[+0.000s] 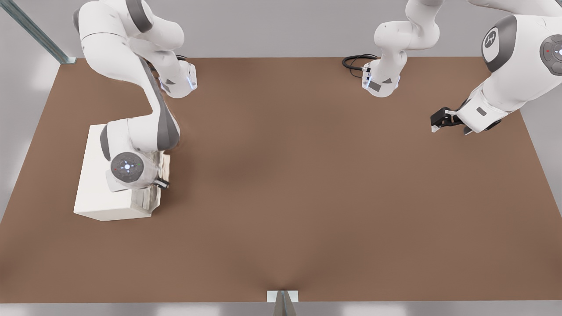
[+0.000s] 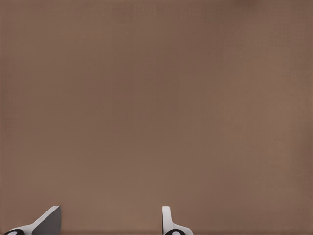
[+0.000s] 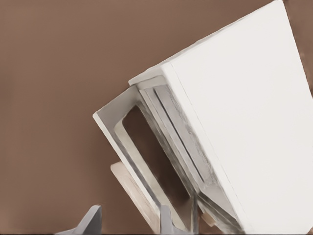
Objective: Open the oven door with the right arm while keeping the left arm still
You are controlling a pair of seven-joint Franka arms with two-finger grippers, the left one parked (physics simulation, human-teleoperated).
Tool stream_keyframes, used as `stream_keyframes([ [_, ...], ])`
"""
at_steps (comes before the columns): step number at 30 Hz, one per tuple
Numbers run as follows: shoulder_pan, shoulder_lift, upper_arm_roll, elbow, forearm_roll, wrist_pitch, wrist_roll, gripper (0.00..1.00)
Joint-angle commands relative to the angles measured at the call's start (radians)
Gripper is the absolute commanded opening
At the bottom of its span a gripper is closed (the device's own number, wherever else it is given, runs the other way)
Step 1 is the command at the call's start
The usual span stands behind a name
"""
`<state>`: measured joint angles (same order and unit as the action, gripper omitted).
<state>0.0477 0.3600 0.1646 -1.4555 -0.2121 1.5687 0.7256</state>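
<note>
The oven (image 1: 103,184) sits on the brown worktop (image 1: 307,197) at about nine o'clock from the worktop's centre in the front view, its door side turned toward the middle. The right arm (image 1: 140,131) reaches over the top of the box so that the tool (image 1: 161,182) hangs at the door's edge, where the handle is.

In the right wrist view the oven door (image 3: 124,147) stands swung partly away from the box, a wedge of gap showing between its frame and the oven's front. The pale tan handle (image 3: 134,196) lies along the door's outer face, and one finger (image 3: 166,220) sits right against it. The fingers are spread, with nothing visibly clamped between them. The door looks only partway open, so the pull seems unfinished.
</note>
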Motion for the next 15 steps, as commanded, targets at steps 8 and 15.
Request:
stream_keyframes([
  [8, -0.035, -0.115, -0.142, 0.124, 0.168, -0.064, -0.795, 1.00],
  [15, -0.035, -0.110, -0.146, 0.112, 0.178, -0.049, -0.764, 1.00],
])
